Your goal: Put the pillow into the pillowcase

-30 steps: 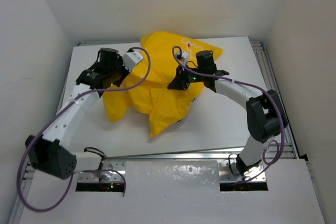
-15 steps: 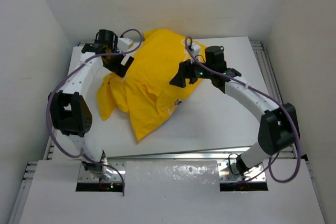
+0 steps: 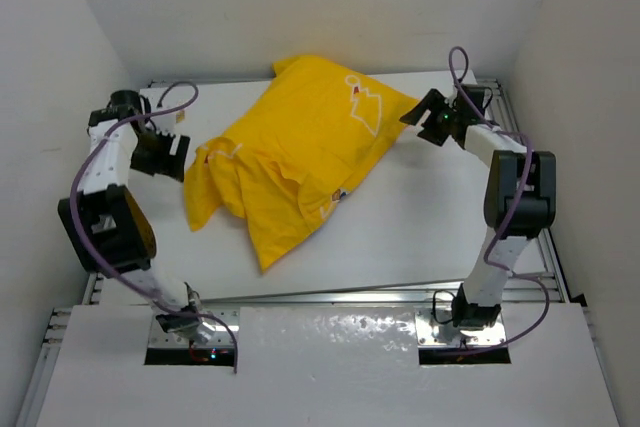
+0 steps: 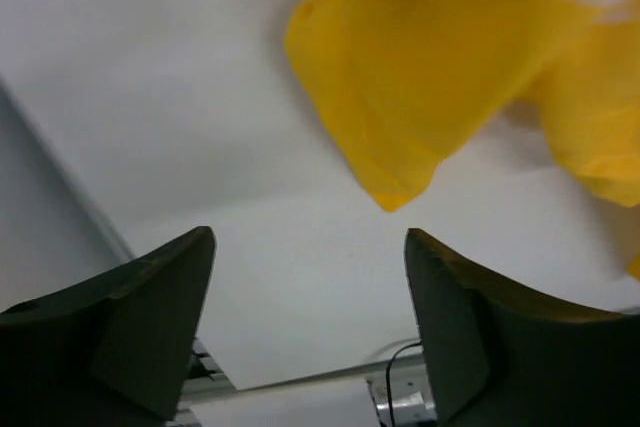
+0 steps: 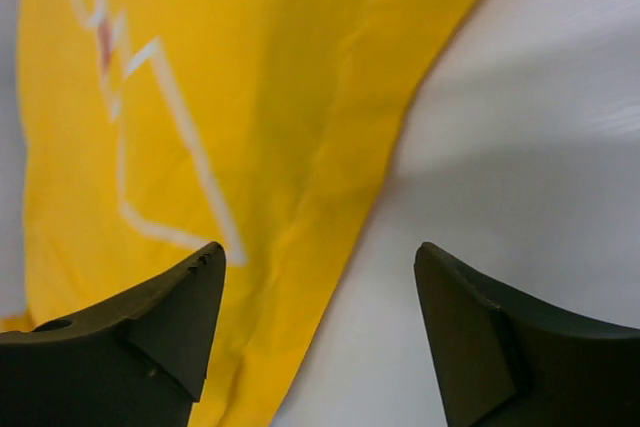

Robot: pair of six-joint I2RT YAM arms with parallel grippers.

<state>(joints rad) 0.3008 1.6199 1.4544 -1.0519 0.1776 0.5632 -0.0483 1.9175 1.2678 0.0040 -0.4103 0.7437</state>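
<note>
While the pillowcase (image 3: 300, 162) lies on the table (image 3: 440, 217), its long axis is set diagonally, from the far-right corner to the near-left point. No white pillow is seen apart from it. The case looks filled, so the pillow is judged to be inside, though this cannot be confirmed.

The left hand (image 3: 170, 154) is spread wide and empty, to the left of the case. In the left wrist view the crumpled left flap is seen ahead, between the fingers (image 4: 150, 307) but apart from them. The right hand (image 3: 415, 117) is likewise wide and empty, just beside the far-right corner, with the case edge running beneath it.

The left flap is judged to be the open mouth. If so, the left hand is the nearer one, and any tucking move is to be directed rightward from it.
</note>
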